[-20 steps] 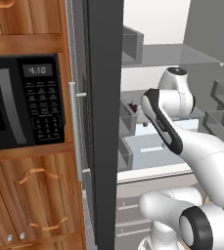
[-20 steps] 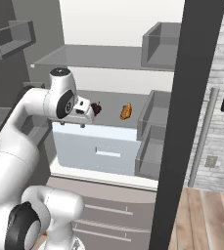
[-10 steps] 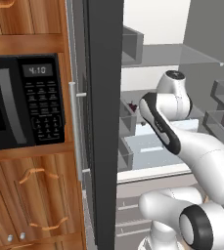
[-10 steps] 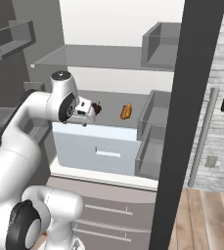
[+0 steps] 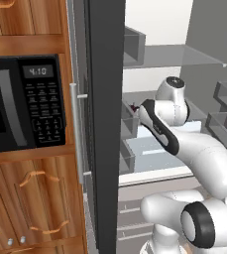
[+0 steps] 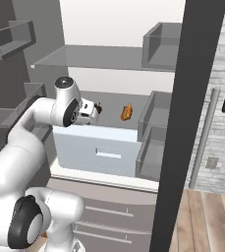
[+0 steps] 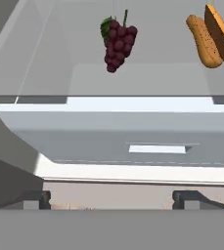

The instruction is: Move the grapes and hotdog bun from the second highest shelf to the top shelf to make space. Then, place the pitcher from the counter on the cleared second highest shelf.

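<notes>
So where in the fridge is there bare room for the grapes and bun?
The top shelf is bare from its left edge to the grey bin at its right. The shelf below holds the grapes and hotdog bun, with bare patches between and left of them.

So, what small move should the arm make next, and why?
Probably advance the open gripper toward the dark red-purple cluster of grapes until the fingertips straddle it. The grapes and the tan-orange hotdog bun lie untouched on the see-through grey shelf, ahead of the empty jaws.
</notes>
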You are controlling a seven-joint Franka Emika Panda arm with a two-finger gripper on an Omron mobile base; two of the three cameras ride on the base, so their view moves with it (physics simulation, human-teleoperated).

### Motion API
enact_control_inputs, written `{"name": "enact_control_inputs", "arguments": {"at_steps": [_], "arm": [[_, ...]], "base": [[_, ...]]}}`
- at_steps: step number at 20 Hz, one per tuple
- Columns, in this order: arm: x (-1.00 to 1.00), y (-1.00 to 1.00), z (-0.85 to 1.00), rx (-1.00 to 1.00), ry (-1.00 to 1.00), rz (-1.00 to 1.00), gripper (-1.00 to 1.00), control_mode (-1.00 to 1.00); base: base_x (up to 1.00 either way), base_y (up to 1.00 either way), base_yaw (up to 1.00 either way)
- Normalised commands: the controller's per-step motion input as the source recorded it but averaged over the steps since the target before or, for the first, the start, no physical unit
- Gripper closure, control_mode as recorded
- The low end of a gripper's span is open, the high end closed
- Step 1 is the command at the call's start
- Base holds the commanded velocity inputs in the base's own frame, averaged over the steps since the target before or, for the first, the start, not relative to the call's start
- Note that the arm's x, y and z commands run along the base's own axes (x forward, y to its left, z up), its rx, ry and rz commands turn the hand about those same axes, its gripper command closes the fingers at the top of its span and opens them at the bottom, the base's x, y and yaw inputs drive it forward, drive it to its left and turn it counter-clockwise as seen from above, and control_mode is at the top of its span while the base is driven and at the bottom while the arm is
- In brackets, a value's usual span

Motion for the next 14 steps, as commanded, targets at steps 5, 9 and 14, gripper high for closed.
{"name": "enact_control_inputs", "arguments": {"at_steps": [5, 9, 14], "arm": [[0.46, 0.00, -0.25, 0.00, -0.09, 0.00, -1.00, -1.00], [0.53, 0.00, -0.09, 0.00, 0.00, 0.00, -1.00, -1.00], [0.62, -0.01, 0.00, 0.02, 0.02, 0.00, -1.00, -1.00]], "base": [[0.00, 0.00, 0.00], [0.00, 0.00, 0.00], [0.00, 0.00, 0.00]]}}
